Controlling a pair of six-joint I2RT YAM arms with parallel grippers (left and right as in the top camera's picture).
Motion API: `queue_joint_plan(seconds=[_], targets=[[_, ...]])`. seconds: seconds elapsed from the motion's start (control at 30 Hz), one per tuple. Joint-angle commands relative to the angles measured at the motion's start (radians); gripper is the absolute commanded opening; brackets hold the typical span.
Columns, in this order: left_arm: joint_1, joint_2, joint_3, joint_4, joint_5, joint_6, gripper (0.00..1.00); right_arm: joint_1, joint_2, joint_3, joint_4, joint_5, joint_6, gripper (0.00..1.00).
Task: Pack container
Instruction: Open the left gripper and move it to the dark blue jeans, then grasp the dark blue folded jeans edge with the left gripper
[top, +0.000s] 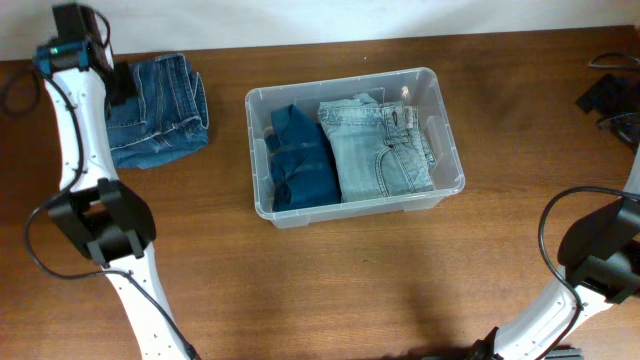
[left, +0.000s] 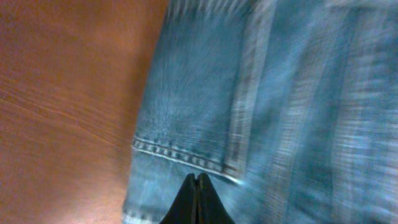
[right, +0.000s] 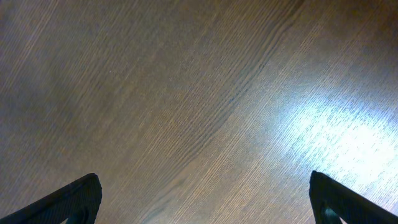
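The clear plastic container (top: 262, 205) stands in the middle of the table. It holds a dark blue folded garment (top: 300, 160) on the left and light blue folded jeans (top: 378, 145) on the right. A mid-blue folded pair of jeans (top: 165, 120) lies on the table at the far left. My left gripper (top: 122, 84) is over its left edge. In the left wrist view the jaws (left: 198, 180) are shut with nothing seen between them, close above the blurred denim (left: 280, 106). My right gripper (right: 205, 180) is open and empty over bare table.
The right gripper's body (top: 606, 94) and dark cables sit at the far right edge. The left arm's white links (top: 80, 150) run down the left side. Brown wooden tabletop (top: 340, 290) spreads in front of the container.
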Motion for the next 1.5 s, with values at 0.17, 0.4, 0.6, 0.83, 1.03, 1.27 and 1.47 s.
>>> queue_joint_plan(seconds=[0.17,0.4,0.6,0.83,1.03,1.27,1.47], targets=[[0.03,0.156,-0.005,-0.047,0.026,-0.045,0.01,0.002,0.005,-0.005,0.0,0.006,0.013,0.98],[0.018,0.175,-0.007,-0.147,0.203,-0.201,0.01,0.002,0.005,-0.005,0.0,0.006,0.013,0.98],[-0.046,0.173,0.011,-0.285,0.273,-0.253,0.01,0.002,0.005,-0.005,0.0,0.006,0.013,0.98],[-0.06,0.172,0.103,-0.264,0.176,-0.253,0.01,0.002,0.005,-0.005,0.0,0.006,0.013,0.98],[-0.018,0.172,0.22,-0.388,0.115,-0.291,0.01,0.002,0.005,-0.005,0.0,0.006,0.013,0.99],[0.064,0.172,0.333,-0.472,0.119,-0.349,0.18,0.002,0.005,-0.005,0.0,0.006,0.013,0.99],[0.15,0.174,0.328,-0.472,0.245,-0.349,0.99,0.002,0.005,-0.005,0.0,0.006,0.013,0.99]])
